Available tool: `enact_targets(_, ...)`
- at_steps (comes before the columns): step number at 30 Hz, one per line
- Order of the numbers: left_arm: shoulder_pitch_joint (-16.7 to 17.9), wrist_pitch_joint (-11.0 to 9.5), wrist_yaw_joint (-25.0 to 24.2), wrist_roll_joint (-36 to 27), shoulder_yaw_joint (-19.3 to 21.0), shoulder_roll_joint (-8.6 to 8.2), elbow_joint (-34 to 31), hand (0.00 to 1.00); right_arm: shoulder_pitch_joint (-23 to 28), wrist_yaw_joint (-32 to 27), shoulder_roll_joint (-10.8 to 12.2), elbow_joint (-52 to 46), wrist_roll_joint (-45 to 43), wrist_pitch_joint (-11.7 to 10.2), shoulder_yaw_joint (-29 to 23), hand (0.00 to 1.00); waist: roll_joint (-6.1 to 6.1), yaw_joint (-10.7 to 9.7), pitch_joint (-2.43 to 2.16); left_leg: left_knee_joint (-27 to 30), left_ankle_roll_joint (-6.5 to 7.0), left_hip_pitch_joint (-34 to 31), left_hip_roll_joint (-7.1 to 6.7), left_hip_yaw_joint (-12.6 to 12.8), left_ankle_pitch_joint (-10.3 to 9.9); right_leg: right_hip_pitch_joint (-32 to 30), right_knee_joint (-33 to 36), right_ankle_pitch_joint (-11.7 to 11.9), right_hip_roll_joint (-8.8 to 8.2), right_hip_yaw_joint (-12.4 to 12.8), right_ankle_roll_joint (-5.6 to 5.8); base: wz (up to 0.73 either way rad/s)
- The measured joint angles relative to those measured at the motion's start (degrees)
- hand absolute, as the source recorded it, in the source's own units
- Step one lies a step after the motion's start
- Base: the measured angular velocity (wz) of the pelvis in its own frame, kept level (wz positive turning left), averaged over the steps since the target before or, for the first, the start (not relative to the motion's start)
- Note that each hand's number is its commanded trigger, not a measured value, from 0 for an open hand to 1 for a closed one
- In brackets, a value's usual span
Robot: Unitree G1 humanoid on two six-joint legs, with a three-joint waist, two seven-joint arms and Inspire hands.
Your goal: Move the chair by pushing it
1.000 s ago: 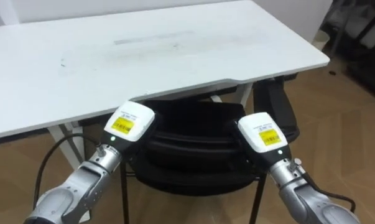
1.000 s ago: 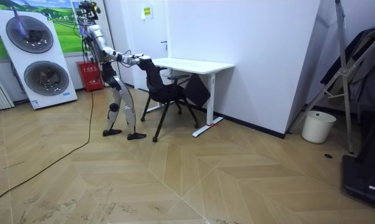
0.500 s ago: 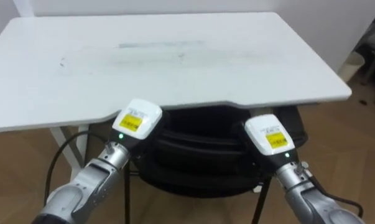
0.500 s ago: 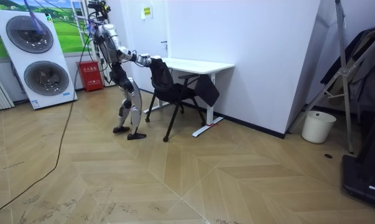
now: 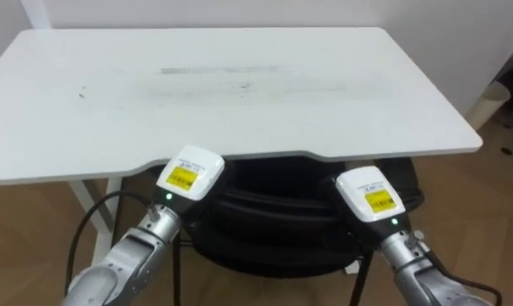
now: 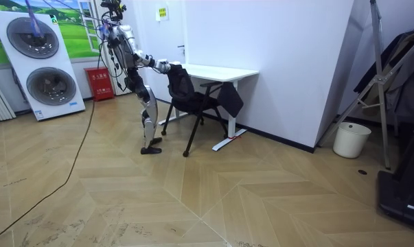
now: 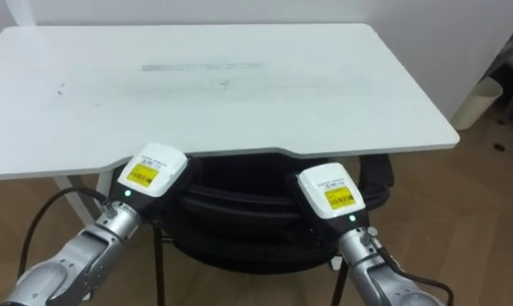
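Observation:
A black chair (image 5: 273, 217) stands before me with its seat partly under the white desk (image 5: 239, 85). Both my hands rest against the top of its backrest, my left hand (image 5: 188, 172) at its left end and my right hand (image 5: 367, 194) at its right end. Only the backs of the hands face me; the fingers are hidden against the backrest. In the room view I stand behind the chair (image 6: 186, 92), arms stretched forward to it, legs close together, facing the desk (image 6: 220, 71).
A white wall runs behind the desk. A dark panel (image 6: 231, 101) hangs at the chair's side. Two stacked washing machines (image 6: 38, 62) and a red box (image 6: 100, 82) stand behind me. A white bin (image 6: 349, 139) and a clothes rack (image 6: 399, 82) are off at the room view's right.
I have stepped forward and the chair has slid toward the desk, further under its top. Both hands stay on the backrest.

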Motion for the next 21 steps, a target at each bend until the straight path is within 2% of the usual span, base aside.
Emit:
enact_targets(2, -0.2, 0.1, -0.3, 0.0, 0.0, -0.33, 0.7, 1.0, 0.0, 0.6, 0.5, -0.2, -0.1, 1.2, 0.3, 1.0, 0.62, 0.1, 0.14, 0.3, 0.14, 0.0, -0.31, -2.1, 0.0, -0.5, 1.8, 1.4, 0.6, 2.8, -1.59, -0.1)
enact_targets(3, -0.3, 0.1, -0.3, 0.0, 0.2, -0.37, 0.8, 1.0, -0.2, 0.8, 0.6, -0.3, -0.2, 1.5, 0.4, 0.97, 0.88, 0.3, 0.24, 0.3, 0.14, 0.0, -0.48, -2.5, 0.0, -0.8, 2.1, 1.6, 0.75, 3.8, -2.0, -0.2)
enact_targets(4, -0.3, 0.1, -0.5, 0.0, 0.9, -0.46, 1.0, 1.0, -0.7, 1.2, 1.1, -0.3, -0.5, 1.8, 0.4, 0.83, 1.07, 0.3, 0.27, 0.3, 0.13, -0.2, -1.15, -4.0, 0.0, -0.9, 0.9, 1.9, 1.2, 4.5, -2.53, -0.23)
enact_targets(5, -0.4, 0.1, -0.8, 0.0, 1.5, -0.6, 1.2, 1.0, -1.2, 1.6, 1.5, -0.3, -0.7, 2.1, 0.4, 0.58, 1.18, 0.4, 0.09, 0.3, 0.03, -0.7, -1.57, -5.0, 0.1, -0.6, -1.3, 2.0, 1.67, 3.8, -3.11, -0.18)
enact_targets(7, -1.5, 0.2, -1.3, 0.0, 1.9, -0.88, 1.3, 1.0, -1.4, 1.8, 1.5, -1.6, -0.9, 3.4, 0.4, 0.0, 1.26, -0.1, 0.18, 1.3, -0.01, -2.4, -1.47, -4.8, 0.0, -1.3, -3.6, 2.9, 1.87, 1.7, -5.46, 0.18)
enact_targets(8, -2.2, 0.3, -1.5, 0.0, 1.6, -1.18, 1.3, 0.93, -1.4, 1.8, 1.2, -2.3, -0.6, 3.8, 0.4, 0.0, 1.46, -0.4, 0.35, 3.7, -0.23, -3.5, -0.68, -4.3, -0.1, -1.8, -4.0, 3.0, 1.83, -0.2, -5.66, 0.32)
enact_targets(9, -2.2, 0.5, -1.4, 0.0, 1.4, -1.08, 1.2, 0.67, -1.4, 1.9, 0.8, -2.3, -0.4, 3.9, 0.4, 0.0, 1.43, -0.4, 0.35, 4.7, -0.32, -3.6, -0.29, -3.9, -0.2, -1.8, -4.0, 2.9, 1.83, -0.5, -5.79, 0.16)
enact_targets(10, -2.2, 0.7, -1.3, 0.0, 1.2, -0.89, 0.9, 0.0, -1.2, 2.4, 0.8, -2.7, 0.3, 4.3, 0.4, 0.0, 1.52, -0.4, 0.33, 6.1, -0.34, -3.2, 0.48, -3.5, -0.4, -1.6, -3.9, 2.8, 1.78, -1.5, -6.19, 0.0)
enact_targets(11, -2.2, 0.9, -1.3, 0.1, 1.2, -0.86, 0.2, 0.0, -1.2, 3.0, 0.6, -3.6, 0.5, 4.8, 0.3, 0.0, 1.52, -0.4, 0.36, 6.2, -0.43, -3.1, 1.09, -3.4, -1.7, -1.7, -4.0, 2.8, 1.43, -3.4, -6.37, -0.15)
enact_targets(12, -2.0, 1.2, -1.2, 0.1, 1.2, -0.84, -0.3, 0.0, -1.2, 4.2, 0.8, -4.3, 0.6, 5.5, 0.0, 0.0, 1.66, 0.2, 0.48, 5.5, -0.15, -3.3, 1.09, -3.3, -1.4, -1.1, -4.2, 3.0, 1.07, -5.1, -6.02, -0.19)
enact_targets(13, -1.7, 1.5, -1.3, 0.1, 1.2, -0.81, -0.6, 0.0, -1.2, 5.0, 1.1, -4.5, 0.6, 6.0, -0.1, 0.0, 1.93, 0.2, 0.6, 5.2, -0.14, -3.1, 1.1, -3.6, -1.2, -0.8, -4.4, 3.2, 1.23, -5.0, -5.75, -0.06)
enact_targets(15, -1.8, 2.2, -2.1, 0.0, 1.6, -1.97, -0.7, 0.0, -1.2, 6.7, 1.4, -4.6, 0.6, 6.9, -0.7, 0.0, 2.16, -0.2, 0.49, 3.4, -0.58, -3.1, 0.65, -5.7, -0.8, -0.9, -5.0, 4.1, 2.12, -3.3, -4.72, 0.17)
enact_targets(16, -1.7, 2.7, -2.6, -0.6, 2.7, -3.64, -0.7, 0.0, -1.3, 7.7, 1.2, -5.1, 0.6, 7.1, -1.1, 0.0, 2.31, 0.7, 0.33, 2.0, -0.57, -3.1, -0.72, -8.2, -0.6, -1.7, -5.0, 4.4, 2.02, -2.4, -4.3, 0.0)
enact_targets(17, -1.5, 3.0, -2.8, -1.0, 3.7, -4.52, -0.9, 0.0, -1.3, 8.5, 1.3, -5.9, 0.6, 7.2, -1.7, 0.0, 2.11, 1.3, 0.18, 1.1, -0.74, -2.9, -1.75, -10.0, -0.4, -1.9, -5.6, 4.6, 1.87, -2.9, -4.32, -0.06)
enact_targets(19, -1.3, 3.1, -3.5, -4.3, 3.8, -4.93, -1.2, 0.0, -1.2, 9.4, 1.3, -6.4, 1.5, 7.3, -2.2, 0.0, 2.28, 0.9, 0.16, -0.4, -0.7, -2.5, -2.66, -10.8, 0.6, -1.2, -7.2, 5.0, 1.7, -5.4, -4.69, 0.27)
enact_targets(21, -0.9, 3.1, -4.0, -7.6, 3.9, -5.1, -1.6, 0.0, -1.1, 10.5, 1.1, -6.9, 2.9, 8.1, -2.3, 0.0, 2.1, 0.6, 0.27, 0.0, -0.5, -2.2, -2.67, -9.9, 0.4, -0.9, -7.5, 5.0, 1.02, -7.6, -4.82, 0.44)
